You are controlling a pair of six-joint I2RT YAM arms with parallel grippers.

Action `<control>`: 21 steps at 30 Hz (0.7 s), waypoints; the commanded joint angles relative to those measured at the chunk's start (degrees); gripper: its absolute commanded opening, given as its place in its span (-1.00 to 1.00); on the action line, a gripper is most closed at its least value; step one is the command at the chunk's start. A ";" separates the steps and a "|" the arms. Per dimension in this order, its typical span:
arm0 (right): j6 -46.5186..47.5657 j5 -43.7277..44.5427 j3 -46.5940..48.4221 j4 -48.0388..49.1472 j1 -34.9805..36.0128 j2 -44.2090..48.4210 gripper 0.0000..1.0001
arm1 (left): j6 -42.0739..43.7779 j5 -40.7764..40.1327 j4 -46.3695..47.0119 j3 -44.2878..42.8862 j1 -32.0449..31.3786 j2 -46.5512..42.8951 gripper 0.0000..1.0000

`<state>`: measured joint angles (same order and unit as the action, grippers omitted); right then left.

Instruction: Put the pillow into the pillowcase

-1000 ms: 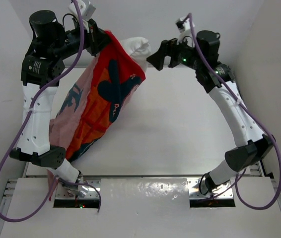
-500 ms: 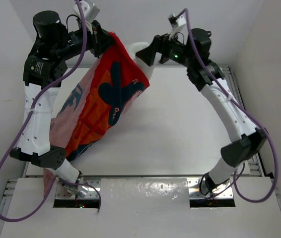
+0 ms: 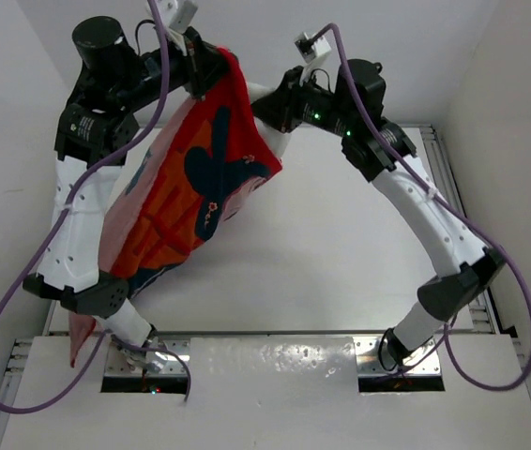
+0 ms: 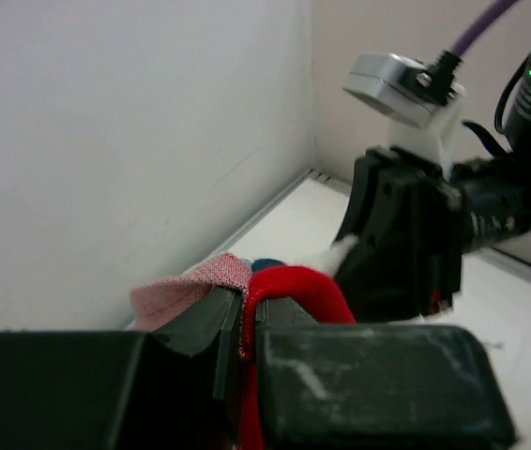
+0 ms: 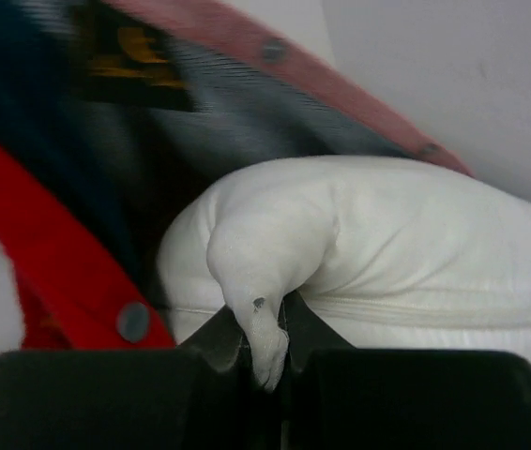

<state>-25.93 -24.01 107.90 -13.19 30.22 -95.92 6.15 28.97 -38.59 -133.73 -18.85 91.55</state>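
The red-orange pillowcase [image 3: 190, 187] hangs in the air from my left gripper [image 3: 211, 70], which is shut on its top hem at the back left. In the left wrist view the red hem [image 4: 294, 286] is pinched between the jaws of my left gripper [image 4: 245, 328], with the pink reverse [image 4: 186, 291] beside it. The white pillow [image 3: 258, 91] is mostly hidden inside the case; only its top end shows. My right gripper [image 3: 267, 105] is shut on a pointed corner of the pillow [image 5: 387, 244]; the right gripper [image 5: 267, 352] pinches that tip beside the pillowcase's red edge [image 5: 50, 272].
The white table [image 3: 341, 244] spreads below the hanging case. White walls [image 4: 106, 141] stand close behind and to the left of both grippers. A metal rail [image 3: 275, 361] with the arm bases runs along the near edge.
My right gripper has moved left to the pillow's exposed end and shut on its corner. The left arm has lifted the pillowcase slightly and swung it right.
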 commanded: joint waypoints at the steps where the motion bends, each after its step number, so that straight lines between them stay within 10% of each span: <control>1: 2.72 -1.75 2.49 4.22 7.30 7.67 -1.00 | -1.93 2.22 16.16 -5.65 -5.31 0.47 -1.00; 13: 6.25 6.69 11.65 -5.18 19.00 -5.86 -1.00 | -14.92 6.98 29.71 -17.17 -11.38 2.93 -1.00; 21: 2.91 12.23 6.97 -6.31 15.75 -4.36 -0.92 | -31.02 11.37 44.04 -21.67 -1.99 2.06 -1.00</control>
<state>-21.52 -13.23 117.58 -12.01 46.61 -97.49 -17.04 39.00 -17.80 -150.54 -22.00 97.06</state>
